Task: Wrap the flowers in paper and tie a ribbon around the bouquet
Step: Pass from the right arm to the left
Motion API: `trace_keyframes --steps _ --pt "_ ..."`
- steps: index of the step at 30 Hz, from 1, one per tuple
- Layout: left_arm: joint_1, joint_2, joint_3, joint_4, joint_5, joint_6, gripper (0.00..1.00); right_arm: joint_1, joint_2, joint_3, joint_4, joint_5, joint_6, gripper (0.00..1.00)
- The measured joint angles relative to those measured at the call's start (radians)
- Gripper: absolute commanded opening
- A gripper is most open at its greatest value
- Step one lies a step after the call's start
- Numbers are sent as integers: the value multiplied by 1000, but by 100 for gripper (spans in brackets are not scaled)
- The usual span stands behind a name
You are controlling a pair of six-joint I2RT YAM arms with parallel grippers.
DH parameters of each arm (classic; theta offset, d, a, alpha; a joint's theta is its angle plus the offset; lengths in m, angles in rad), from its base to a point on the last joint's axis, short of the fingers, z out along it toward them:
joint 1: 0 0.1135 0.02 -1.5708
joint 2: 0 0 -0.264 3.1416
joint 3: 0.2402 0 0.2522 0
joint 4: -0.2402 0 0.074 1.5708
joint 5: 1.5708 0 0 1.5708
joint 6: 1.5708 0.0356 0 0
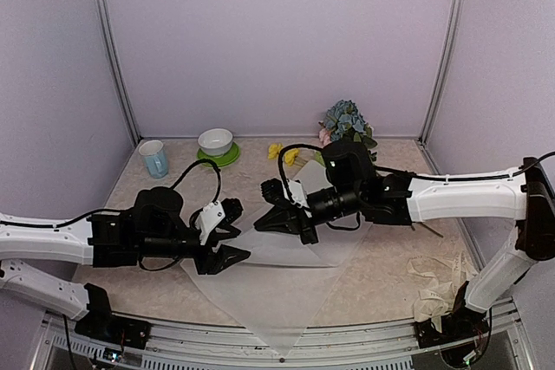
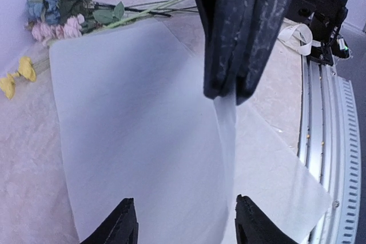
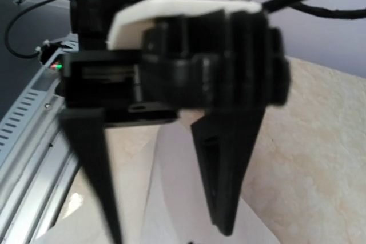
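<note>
The paper [image 1: 286,301] is lying spread on the tabletop [image 1: 113,192], its near corner reaching the front edge. The left gripper [image 1: 232,233] is hovering over its left edge, jaws parted, holding nothing. The right gripper [image 1: 270,224] is pinching a raised fold, fully closed. The flowers [image 1: 347,123] are lying far right.
</note>
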Motion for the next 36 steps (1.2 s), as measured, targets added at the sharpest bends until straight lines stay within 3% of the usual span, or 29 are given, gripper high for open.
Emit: trace_keyframes --steps 3,4,8,10,13,17,18,25,30,36 --pt "0 -21 -29 56 -24 -4 5 0 -10 4 -9 -15 -10 0" --pt "0 -28 -42 78 -25 -4 0 0 -10 8 -9 -17 -12 0" --pt "0 -34 -67 140 -21 -23 0 -2 -19 12 -8 -14 -14 4" --pt "0 -43 -82 190 -36 -53 0 -6 -31 9 -1 -6 -1 33" --pt "0 -92 -127 265 -110 -120 0 -32 -76 -16 34 27 47 62" --pt "18 -193 -211 358 -294 -281 0 -125 -185 -72 104 109 140 96" --pt "27 -216 -226 369 -338 -330 0 -151 -213 -80 115 131 171 100" --pt "78 -360 -314 378 -654 -657 0 -338 -317 -87 109 294 379 100" --pt "98 -404 -315 204 -872 -988 0 -423 -354 -129 35 457 494 100" --pt "95 -393 -315 -33 -1001 -1382 0 -450 -342 -192 -93 629 560 100"
